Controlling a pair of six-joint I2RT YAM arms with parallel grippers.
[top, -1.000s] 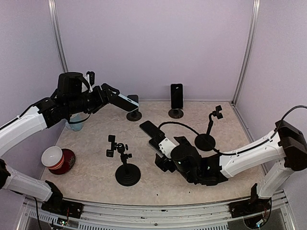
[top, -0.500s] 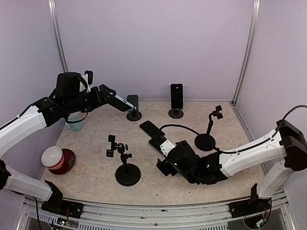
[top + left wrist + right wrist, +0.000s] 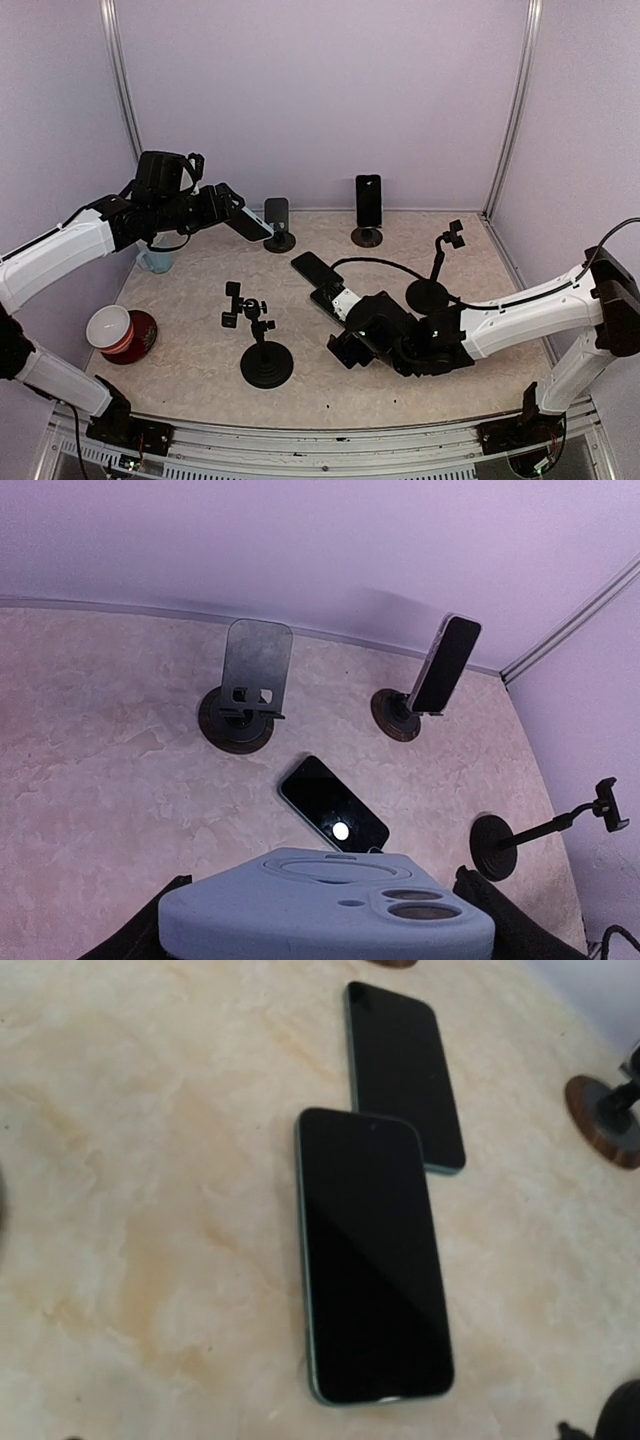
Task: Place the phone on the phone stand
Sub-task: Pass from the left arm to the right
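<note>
**A:** Left claw (image 3: 228,208) is clamped across the width of the held phone (image 3: 325,915). The back and lenses face the wrist camera, and the phone sticks out ahead of the fingers. Why that grip?

**B:** My judgement: holding it by the long edges leaves the lower end free to settle onto the small ledge of the empty stand (image 3: 245,680). The phone is in the air, near that stand and to its left in the top view, not touching it.

**A:** Right claw (image 3: 340,305)?

**B:** Jaws spread wide, nothing in them. It hangs low over the near flat phone (image 3: 375,1260), which lies screen-up on the bench (image 3: 150,1210). The far flat phone (image 3: 405,1075) lies just beside it — I cannot tell if the corners touch.

**A:** Surroundings?

**B:** The docked phone (image 3: 445,665) leans upright on a second stand (image 3: 398,712), to the right of the empty one and apart from it. The gooseneck stand (image 3: 440,262) is further right, the clamp stand (image 3: 262,345) is mid-bench, and the red cup (image 3: 120,330) sits near the left edge.

**A:** Anything in the way?

**B:** The path from the held phone to the backplate looks free. The likely concern is tilt — the phone has to match the plate's lean, or it may slide off the ledge.
</note>
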